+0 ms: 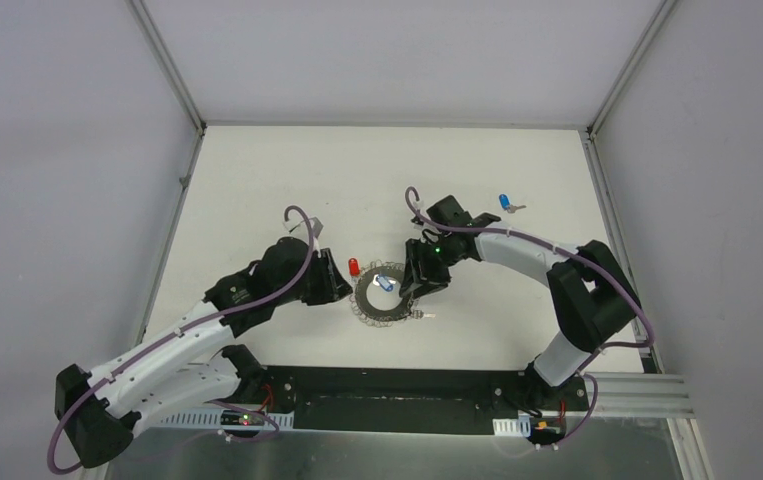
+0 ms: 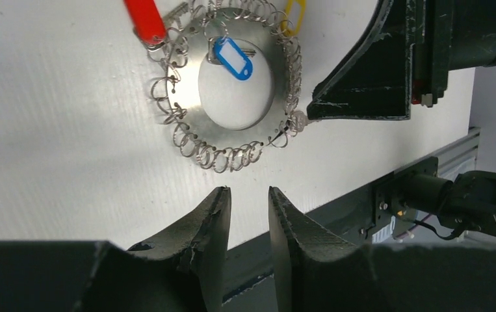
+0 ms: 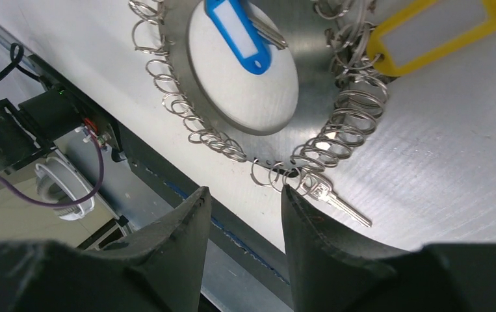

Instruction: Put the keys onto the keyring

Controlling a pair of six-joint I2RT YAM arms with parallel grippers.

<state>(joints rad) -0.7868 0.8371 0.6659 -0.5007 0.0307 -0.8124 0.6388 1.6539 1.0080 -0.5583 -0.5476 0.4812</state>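
The keyring [image 1: 375, 305] lies flat on the white table between both grippers, a grey metal ring edged with wire coils [image 2: 222, 156]. A blue-tagged key [image 2: 233, 57] rests across its hollow centre. A red-tagged key [image 2: 145, 19] lies at its left edge and a yellow-tagged one [image 3: 440, 29] at its far side. A bare silver key [image 3: 336, 198] hangs off the coils [image 3: 355, 110]. My left gripper [image 2: 247, 195] stands narrowly open just short of the ring, holding nothing. My right gripper [image 3: 245, 195] is open beside the silver key, also holding nothing.
Another blue-tagged key [image 1: 505, 202] lies alone at the back right of the table. The black base rail [image 1: 397, 395] runs along the near edge. Grey walls enclose the table on three sides.
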